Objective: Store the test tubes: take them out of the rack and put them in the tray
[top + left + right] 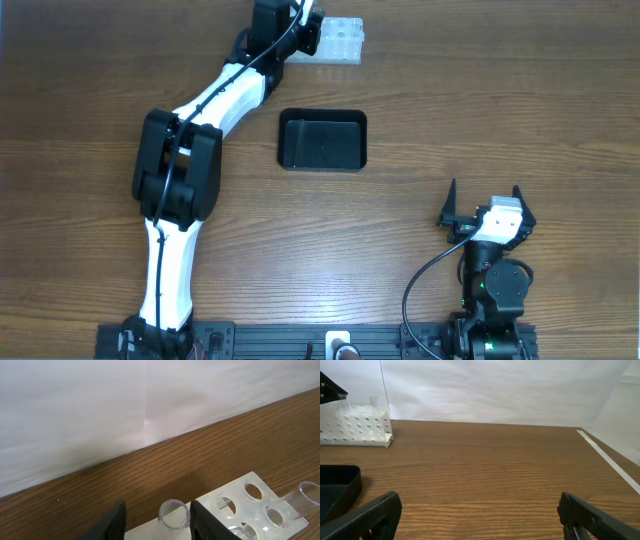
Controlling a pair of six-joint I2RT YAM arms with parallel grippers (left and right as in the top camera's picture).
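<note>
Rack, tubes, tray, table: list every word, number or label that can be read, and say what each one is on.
None can be read.
The rack, the tube between the left arm's fingers, the tray and the table show no print, labels or numbers.

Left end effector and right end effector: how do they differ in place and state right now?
The left end effector is out at the rack on the far side of the table; the right end effector sits near its own base. The left end effector has a tube between its fingers; the right end effector has nothing. Both are open.
</note>
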